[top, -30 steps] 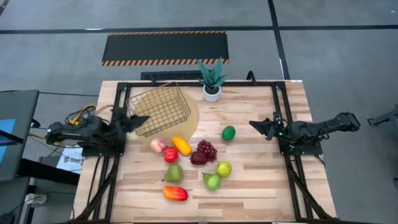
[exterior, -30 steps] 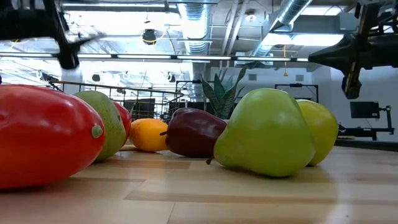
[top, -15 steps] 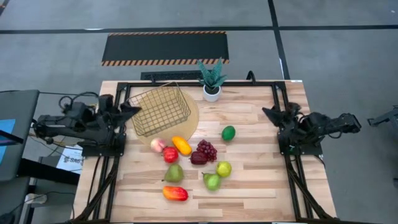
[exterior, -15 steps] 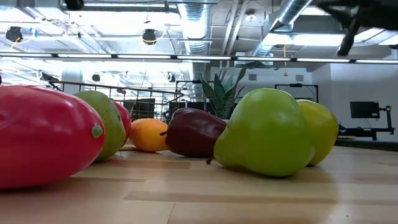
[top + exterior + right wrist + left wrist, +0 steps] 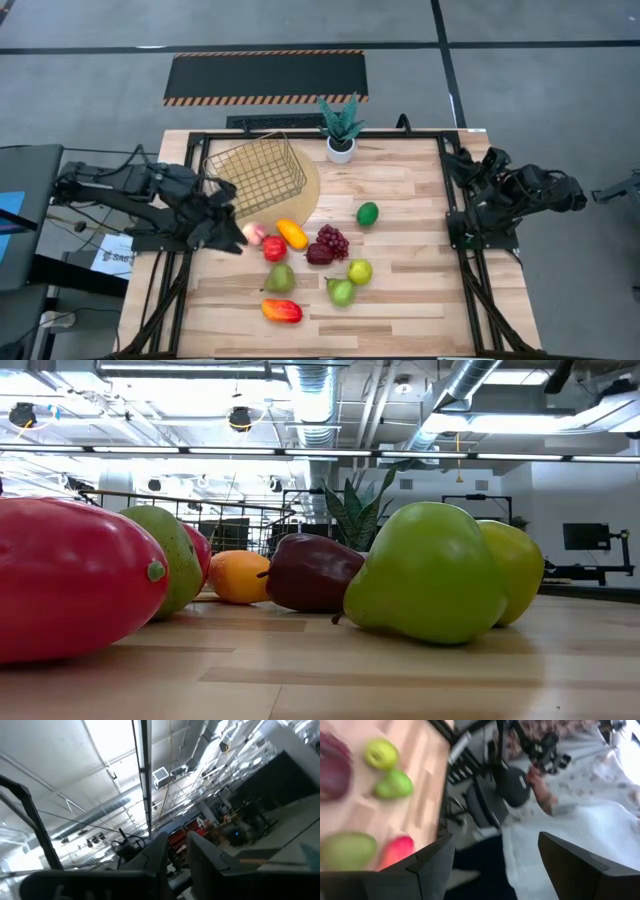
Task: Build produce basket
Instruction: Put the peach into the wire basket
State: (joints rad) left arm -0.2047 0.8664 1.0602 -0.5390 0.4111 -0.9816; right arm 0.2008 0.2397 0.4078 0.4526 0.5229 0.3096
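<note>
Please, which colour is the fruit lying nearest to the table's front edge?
The mango is red-orange; the high view shows it best.

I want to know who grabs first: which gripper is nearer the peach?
Left. The left gripper hovers just beside the peach, by the basket. The right gripper is far off at the table's opposite edge.

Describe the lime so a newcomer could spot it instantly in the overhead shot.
Start at the gold wire basket at the table's far left, then go right past the white-potted plant. The lime lies alone on bare wood nearer the front than the pot, right of the purple grapes. It is the one dark green, round fruit lying apart from the cluster.
</note>
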